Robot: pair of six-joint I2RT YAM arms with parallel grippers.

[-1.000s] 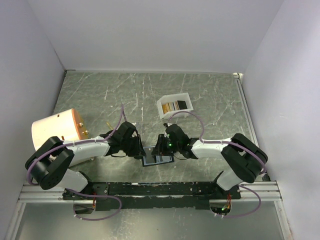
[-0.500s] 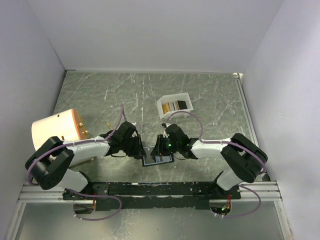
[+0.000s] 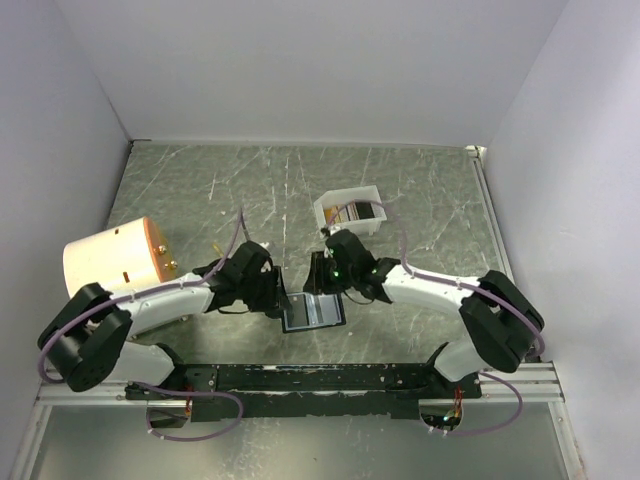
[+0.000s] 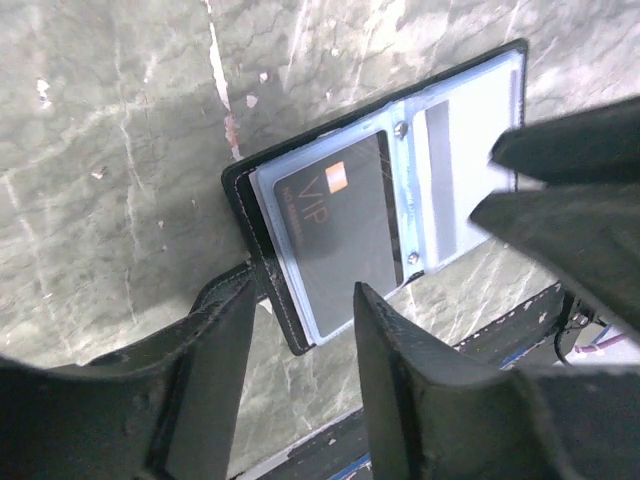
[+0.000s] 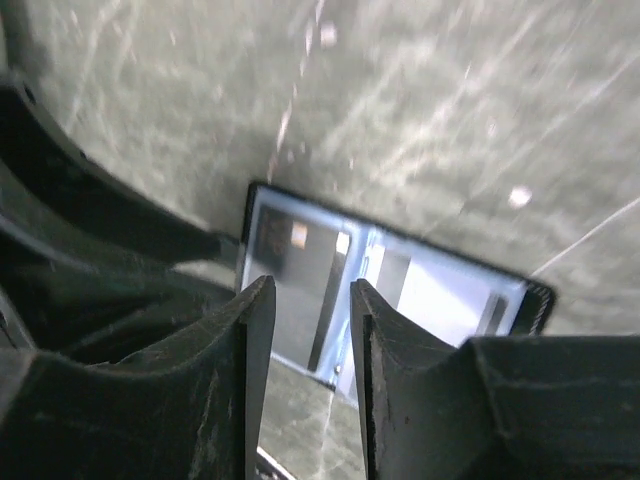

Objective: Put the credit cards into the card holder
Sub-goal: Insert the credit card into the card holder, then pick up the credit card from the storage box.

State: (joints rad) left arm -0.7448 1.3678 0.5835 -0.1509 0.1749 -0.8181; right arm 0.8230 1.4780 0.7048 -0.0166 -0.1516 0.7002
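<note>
The card holder (image 3: 314,312) lies open and flat on the table between the two arms, pale blue inside (image 4: 462,165) (image 5: 445,290). A dark credit card (image 4: 335,230) marked VIP sits in its left pocket, also visible in the right wrist view (image 5: 295,265). My left gripper (image 3: 281,296) (image 4: 303,290) hovers over the holder's left edge, open, with nothing gripped. My right gripper (image 3: 318,278) (image 5: 310,288) hangs just beyond the holder's far edge, its jaws slightly apart and empty. More credit cards (image 3: 352,213), gold and dark, lie in a white box.
The white box (image 3: 338,198) stands behind the right gripper, partly crossed by its cable. A tan cylinder (image 3: 108,258) lies at the left of the table. The black base rail (image 3: 320,378) runs close to the holder's near edge.
The right gripper has drawn back from over the holder toward the far side, uncovering it. The left gripper's jaws have spread wider. The holder has stayed in place.
</note>
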